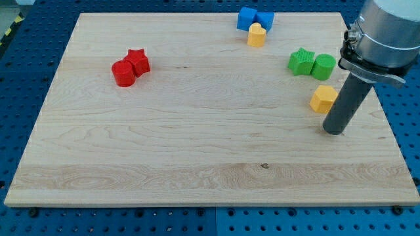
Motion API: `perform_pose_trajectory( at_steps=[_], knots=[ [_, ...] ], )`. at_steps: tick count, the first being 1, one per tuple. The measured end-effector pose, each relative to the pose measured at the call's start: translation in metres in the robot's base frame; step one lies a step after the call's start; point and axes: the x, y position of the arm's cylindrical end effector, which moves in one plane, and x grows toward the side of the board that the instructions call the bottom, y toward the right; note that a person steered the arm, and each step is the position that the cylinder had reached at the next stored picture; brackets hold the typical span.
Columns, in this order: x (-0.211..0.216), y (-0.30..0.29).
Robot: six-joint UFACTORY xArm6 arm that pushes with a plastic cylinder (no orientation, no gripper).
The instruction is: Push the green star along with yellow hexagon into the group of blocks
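Observation:
The green star (301, 61) lies at the view's upper right, touching a green cylinder (323, 66) on its right. The yellow hexagon (323, 99) lies just below them, apart from both. My tip (334, 131) rests on the board just below and to the right of the yellow hexagon, the rod's side close to it. At the view's top, a blue block (247, 18), another blue block (265, 19) and a yellow heart-like block (256, 35) sit together.
A red star (138, 60) and a red cylinder (123, 73) touch each other at the view's upper left. The wooden board (197, 144) lies on a blue perforated table; its right edge runs near my tip.

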Motion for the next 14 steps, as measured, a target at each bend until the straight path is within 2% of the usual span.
perform_pose_trajectory(
  at_steps=[5, 7, 9, 10, 11, 14],
  knots=[
    [-0.099, -0.070],
    [-0.084, -0.062],
    [-0.025, -0.010],
    [-0.011, 0.017],
    [-0.024, 0.015],
    [-0.113, -0.033]
  ],
)
